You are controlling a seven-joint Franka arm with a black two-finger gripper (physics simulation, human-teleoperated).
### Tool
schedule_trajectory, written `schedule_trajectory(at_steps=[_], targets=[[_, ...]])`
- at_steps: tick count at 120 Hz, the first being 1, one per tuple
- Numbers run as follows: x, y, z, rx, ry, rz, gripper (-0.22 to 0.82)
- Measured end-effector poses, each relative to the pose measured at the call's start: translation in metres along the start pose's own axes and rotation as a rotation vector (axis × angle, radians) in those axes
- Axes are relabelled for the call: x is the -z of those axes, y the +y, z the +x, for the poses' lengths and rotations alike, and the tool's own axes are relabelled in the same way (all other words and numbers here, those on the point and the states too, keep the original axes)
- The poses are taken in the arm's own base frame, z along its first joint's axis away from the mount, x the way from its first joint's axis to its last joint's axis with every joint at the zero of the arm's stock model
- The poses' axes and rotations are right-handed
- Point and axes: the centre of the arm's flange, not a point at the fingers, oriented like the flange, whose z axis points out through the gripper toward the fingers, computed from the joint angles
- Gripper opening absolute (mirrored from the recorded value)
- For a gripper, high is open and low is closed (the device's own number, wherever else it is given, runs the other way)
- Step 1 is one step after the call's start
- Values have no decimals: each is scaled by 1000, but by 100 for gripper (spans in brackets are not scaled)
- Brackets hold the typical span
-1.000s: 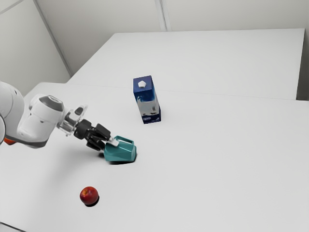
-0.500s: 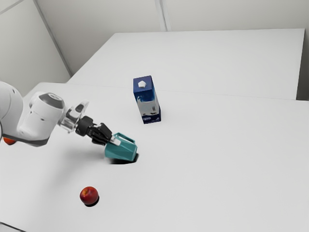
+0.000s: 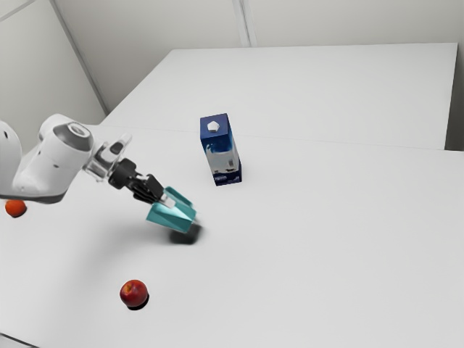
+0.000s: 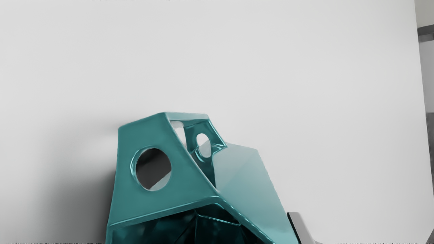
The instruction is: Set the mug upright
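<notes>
In the exterior view the teal mug (image 3: 170, 217) hangs tilted just above the table, its shadow apart below it. The mouth faces the exterior view's left, and the handle is on the upper side. My gripper (image 3: 167, 200) is shut on the mug. The wrist view has the mug (image 4: 251, 176) with its dark opening at the bottom edge and the angular, holed handle beyond it. There my gripper (image 4: 217, 232) has one fingertip (image 4: 301, 228) against the mug's wall; the other is hidden.
A blue and white carton (image 3: 222, 151) stands beyond the mug. A red apple (image 3: 134, 293) lies nearer the exterior camera, and an orange fruit (image 3: 15, 208) sits at the exterior view's far left, beneath the arm. All rest on the white table (image 3: 326, 239).
The mug has come up off the table with my gripper and shifted slightly toward the exterior view's left. It is tilted more now, its base end lower, and its shadow has separated from it.
</notes>
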Motion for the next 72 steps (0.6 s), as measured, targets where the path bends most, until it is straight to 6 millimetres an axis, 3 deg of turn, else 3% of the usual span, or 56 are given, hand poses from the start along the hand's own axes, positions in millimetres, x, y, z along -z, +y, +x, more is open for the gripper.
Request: schedule_trajectory(at_steps=[40,72], targets=[[25,9,15,-125,-76,319,-18],[13,29,20,-197,-177,520,-18]])
